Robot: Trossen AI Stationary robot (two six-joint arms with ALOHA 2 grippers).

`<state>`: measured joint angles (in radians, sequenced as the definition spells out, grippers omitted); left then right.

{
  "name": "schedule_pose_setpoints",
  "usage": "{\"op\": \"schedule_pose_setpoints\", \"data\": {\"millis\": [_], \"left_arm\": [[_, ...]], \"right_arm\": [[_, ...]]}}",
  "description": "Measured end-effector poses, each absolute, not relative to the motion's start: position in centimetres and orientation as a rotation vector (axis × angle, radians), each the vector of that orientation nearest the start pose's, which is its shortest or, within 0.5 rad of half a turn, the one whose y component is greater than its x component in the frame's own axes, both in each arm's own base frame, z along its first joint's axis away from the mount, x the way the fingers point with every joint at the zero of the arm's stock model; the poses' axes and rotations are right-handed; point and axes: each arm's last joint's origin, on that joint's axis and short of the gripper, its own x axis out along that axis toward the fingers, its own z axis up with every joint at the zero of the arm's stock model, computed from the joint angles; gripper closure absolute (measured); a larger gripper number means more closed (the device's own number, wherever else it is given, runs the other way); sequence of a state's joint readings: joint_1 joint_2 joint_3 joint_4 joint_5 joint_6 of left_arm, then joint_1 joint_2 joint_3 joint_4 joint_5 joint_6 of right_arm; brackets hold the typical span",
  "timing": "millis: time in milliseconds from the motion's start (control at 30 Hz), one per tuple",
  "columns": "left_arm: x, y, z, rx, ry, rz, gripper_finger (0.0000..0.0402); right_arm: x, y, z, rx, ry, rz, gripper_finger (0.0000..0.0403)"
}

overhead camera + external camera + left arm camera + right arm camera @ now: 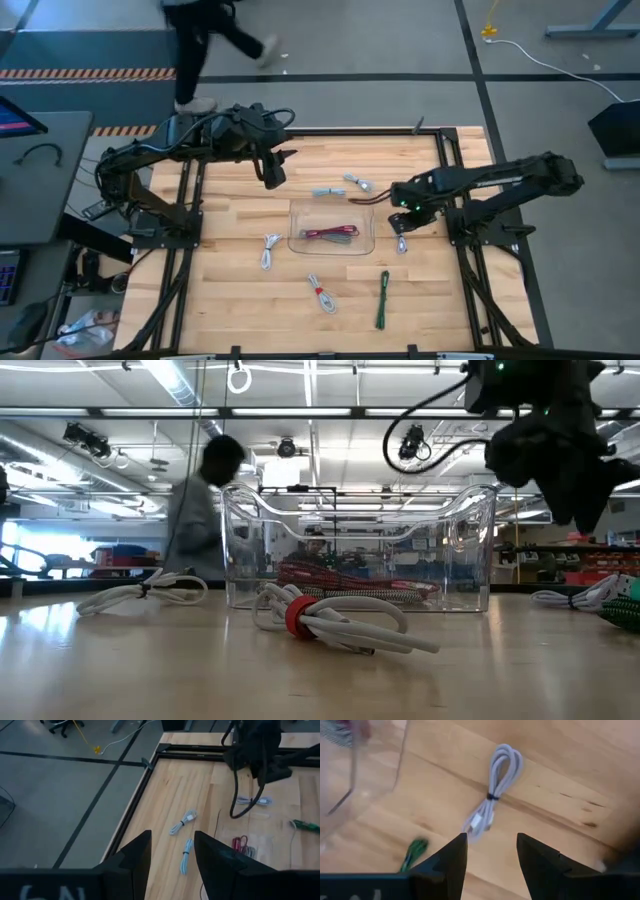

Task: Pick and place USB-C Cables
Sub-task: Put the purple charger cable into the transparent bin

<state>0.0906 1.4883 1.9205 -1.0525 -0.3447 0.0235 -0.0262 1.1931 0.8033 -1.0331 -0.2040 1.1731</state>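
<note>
A clear tray at mid-table holds dark red and grey cables. Loose cables lie flat on the wood around it: a grey-blue one, a silver one, a white one, a white one with a red tie, a green one. A pale bundled cable lies by the tray's right end. My right gripper hangs open above that bundle, clear of it. My left gripper is open and empty, raised over the table's far left part.
The tray's wall stands close to my right gripper. In the low view the red-tied cable lies in front of the tray. A person walks on the floor beyond the table's far edge. Bare wood lies at the near left.
</note>
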Motion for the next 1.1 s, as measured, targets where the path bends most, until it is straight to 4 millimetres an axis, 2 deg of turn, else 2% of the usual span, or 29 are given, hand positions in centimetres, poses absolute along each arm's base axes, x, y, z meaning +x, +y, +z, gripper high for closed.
{"op": "schedule_pose_setpoints", "data": {"millis": [233, 833, 967, 1100], "left_arm": [[26.9, 3.4, 46.6, 0.111, 0.664, 0.410, 0.0246], [26.9, 3.4, 46.5, 0.127, 0.671, 0.404, 0.0246], [26.9, 3.4, 46.5, 0.125, 0.671, 0.405, 0.0246], [26.9, 3.4, 46.5, 0.121, 0.673, 0.406, 0.0246]], "right_arm": [[20.5, 0.9, 18.6, 1.169, 1.325, -0.721, 0.0225], [21.6, 2.1, 14.6, 1.075, 1.521, -0.837, 0.0226], [21.8, 2.1, 14.3, 1.071, 1.533, -0.846, 0.0246], [21.8, 2.1, 14.1, 1.072, 1.537, -0.847, 0.0297]]}}
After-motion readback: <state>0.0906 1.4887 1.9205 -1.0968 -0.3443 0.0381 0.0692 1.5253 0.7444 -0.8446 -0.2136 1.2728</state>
